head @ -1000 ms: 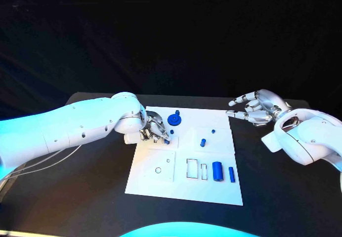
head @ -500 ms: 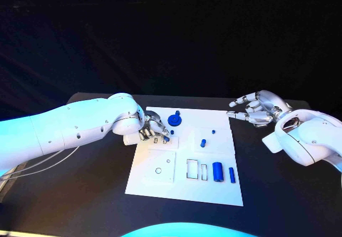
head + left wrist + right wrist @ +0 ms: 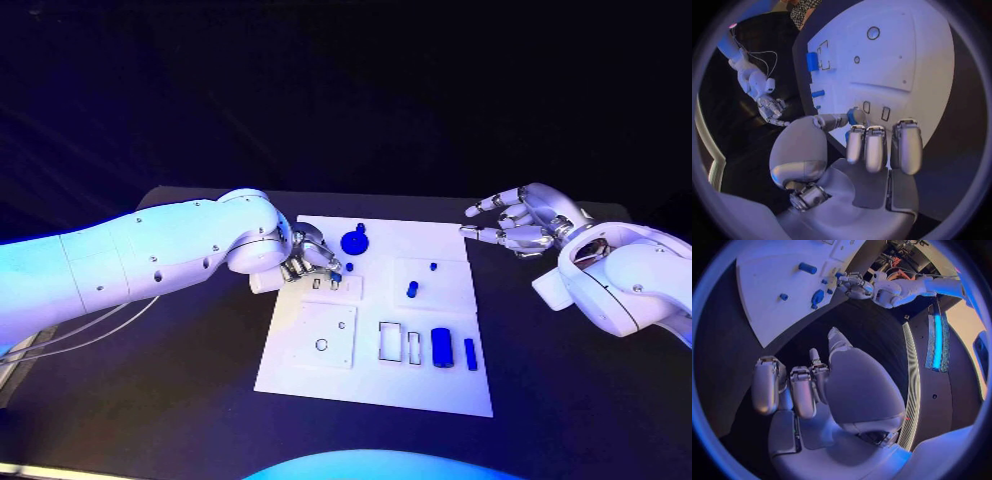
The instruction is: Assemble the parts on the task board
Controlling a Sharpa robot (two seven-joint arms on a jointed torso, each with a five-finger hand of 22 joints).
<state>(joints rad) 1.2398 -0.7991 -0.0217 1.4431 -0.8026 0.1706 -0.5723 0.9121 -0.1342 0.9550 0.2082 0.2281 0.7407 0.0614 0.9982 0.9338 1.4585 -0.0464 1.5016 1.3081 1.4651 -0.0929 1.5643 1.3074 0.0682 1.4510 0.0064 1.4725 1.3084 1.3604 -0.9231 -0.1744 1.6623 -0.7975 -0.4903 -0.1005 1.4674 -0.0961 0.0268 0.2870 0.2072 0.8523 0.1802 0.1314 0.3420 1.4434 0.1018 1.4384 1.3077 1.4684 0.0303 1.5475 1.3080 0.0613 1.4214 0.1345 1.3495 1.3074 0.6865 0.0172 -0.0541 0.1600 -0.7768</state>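
Note:
The white task board (image 3: 433, 385) lies mid-table. My left hand (image 3: 307, 262) hovers over its far left part and pinches a small blue part (image 3: 853, 116) between thumb and a finger, just above two small slots (image 3: 326, 283). On the board lie a blue gear (image 3: 353, 240), a small blue peg (image 3: 433, 266), a short blue piece (image 3: 411, 290), a thick blue cylinder (image 3: 441, 347) and a thin blue rod (image 3: 470, 353). My right hand (image 3: 519, 225) hangs beside the board's far right corner, fingers loosely bent and apart, holding nothing.
Two narrow rectangular slots (image 3: 398, 342) and a ring-shaped hole (image 3: 320, 345) mark the board's near half. Bare black table (image 3: 159, 400) surrounds the board on all sides. Cables (image 3: 58, 335) trail from my left arm at the left.
My left hand has drawn back slightly toward the far side with the small blue part. The right hand has stayed in place.

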